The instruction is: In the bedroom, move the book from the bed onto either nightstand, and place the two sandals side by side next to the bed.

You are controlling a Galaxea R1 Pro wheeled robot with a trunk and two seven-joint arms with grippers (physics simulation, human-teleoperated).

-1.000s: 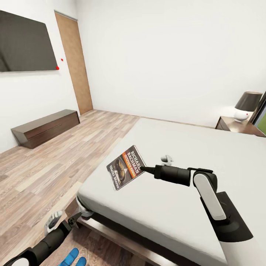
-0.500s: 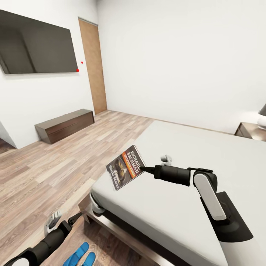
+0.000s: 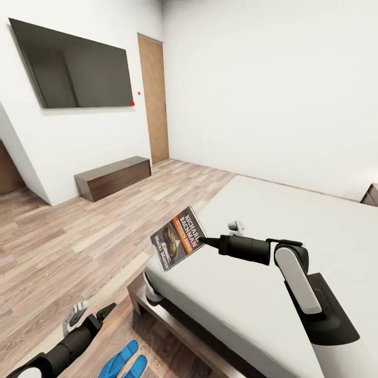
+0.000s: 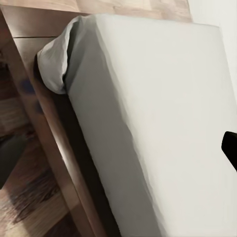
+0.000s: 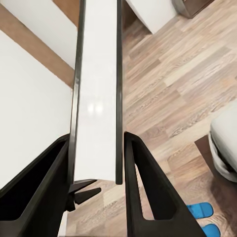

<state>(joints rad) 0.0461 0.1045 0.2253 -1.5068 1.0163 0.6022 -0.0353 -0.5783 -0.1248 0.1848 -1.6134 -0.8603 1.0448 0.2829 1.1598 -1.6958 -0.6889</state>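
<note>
Turning leftward, my head view has swung: the dark wall screen [image 3: 79, 65] and long low dark wooden bench [image 3: 113, 177] have slid toward the middle, and the lamp has gone past the right edge, while my right arm holds its pose. My right gripper [image 3: 202, 241] is clamped on the thin paperback with a dark cover and orange band [image 3: 178, 238], pinching one edge; in the right wrist view its white page block [image 5: 97, 94] runs straight out between my fingers [image 5: 143, 187]. The book hangs above the foot corner of the pale grey mattress on the dark wood-framed bed [image 3: 252, 294], long axis pointing away from me. A sliver of dark brown cabinet [image 3: 371, 195] lies far right, so I judge my right arm must carry it there. My left gripper [image 3: 92, 316] hangs spread and empty near the bright blue flip-flops [image 3: 125, 361] on the plank floor.
</note>
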